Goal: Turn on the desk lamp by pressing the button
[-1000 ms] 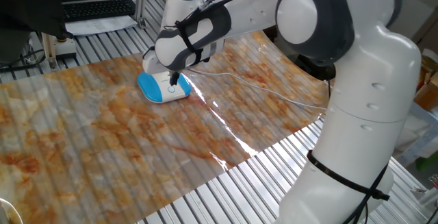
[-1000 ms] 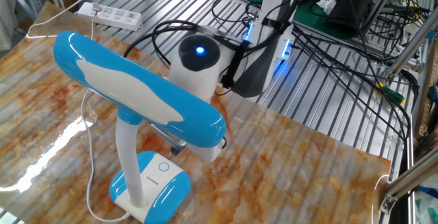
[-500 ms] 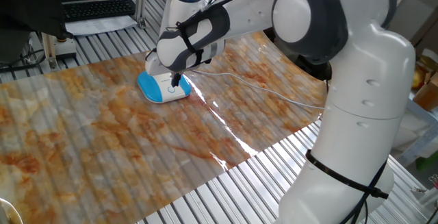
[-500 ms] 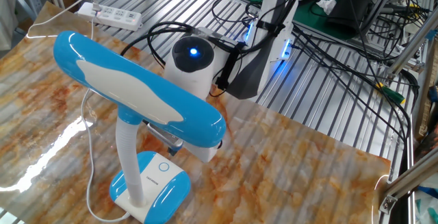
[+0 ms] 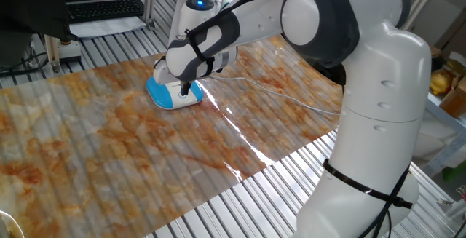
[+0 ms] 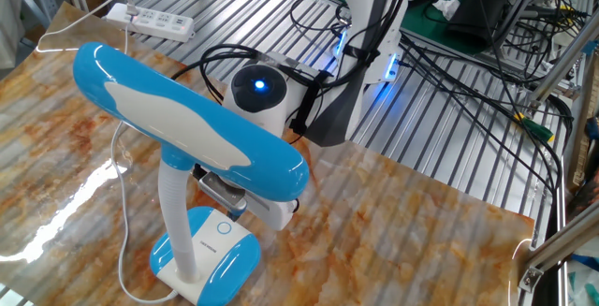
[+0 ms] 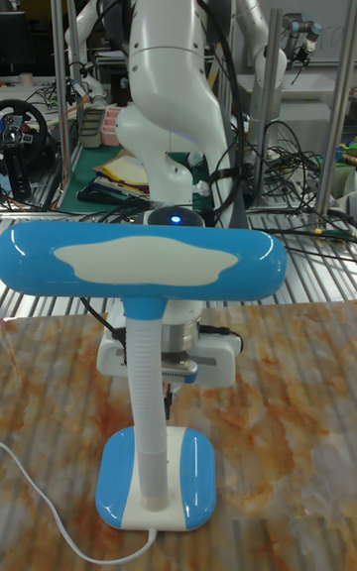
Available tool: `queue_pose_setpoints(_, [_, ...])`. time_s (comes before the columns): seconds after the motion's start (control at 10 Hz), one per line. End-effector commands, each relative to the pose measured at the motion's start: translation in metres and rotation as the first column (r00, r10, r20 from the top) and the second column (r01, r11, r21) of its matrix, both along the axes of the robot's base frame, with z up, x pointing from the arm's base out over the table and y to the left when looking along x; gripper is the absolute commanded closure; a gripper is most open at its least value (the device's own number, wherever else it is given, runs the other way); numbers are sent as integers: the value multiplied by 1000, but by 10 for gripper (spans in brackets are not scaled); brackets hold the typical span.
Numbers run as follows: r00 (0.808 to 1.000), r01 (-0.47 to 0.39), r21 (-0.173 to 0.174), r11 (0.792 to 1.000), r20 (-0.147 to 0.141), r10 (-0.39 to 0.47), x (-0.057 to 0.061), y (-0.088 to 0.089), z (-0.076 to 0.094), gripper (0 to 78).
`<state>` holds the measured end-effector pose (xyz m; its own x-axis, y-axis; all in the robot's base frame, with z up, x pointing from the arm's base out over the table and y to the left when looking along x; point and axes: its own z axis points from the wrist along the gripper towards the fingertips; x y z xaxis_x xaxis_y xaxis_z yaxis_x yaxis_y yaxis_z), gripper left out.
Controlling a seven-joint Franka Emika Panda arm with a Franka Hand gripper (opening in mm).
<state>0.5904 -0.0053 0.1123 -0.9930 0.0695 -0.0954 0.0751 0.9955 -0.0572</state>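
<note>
The desk lamp stands on the marbled mat with its blue-edged white base (image 5: 172, 94) near the far edge. Its slim stem (image 7: 149, 402) carries the flat blue-white head (image 6: 187, 123). The round button (image 6: 223, 229) sits on the base top. My gripper (image 5: 186, 89) points straight down over the base, its fingers shut into one dark tip just above or on the white top near the button. From the other side the lamp head covers most of the gripper (image 6: 237, 211). In the tall view the stem partly hides the gripper (image 7: 171, 396).
A white power strip (image 6: 154, 22) lies at the mat's far corner. The lamp's thin cord (image 5: 277, 92) runs across the mat. Black cables (image 6: 468, 44) lie on the metal grate behind. A keyboard (image 5: 105, 9) sits beyond the mat.
The wrist has shifted a little along the mat and dropped toward the lamp base. The fingertip now sits lower over the base top. The lamp has not moved.
</note>
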Motion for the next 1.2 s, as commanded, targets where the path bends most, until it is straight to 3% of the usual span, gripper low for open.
queue_pose_setpoints(0.1, [1000,13,4,1000,16,-13,1,-3,-1,776])
queue_pose_setpoints(1.2, [999,-6,4,1000,42,6,9,-12,-10,776])
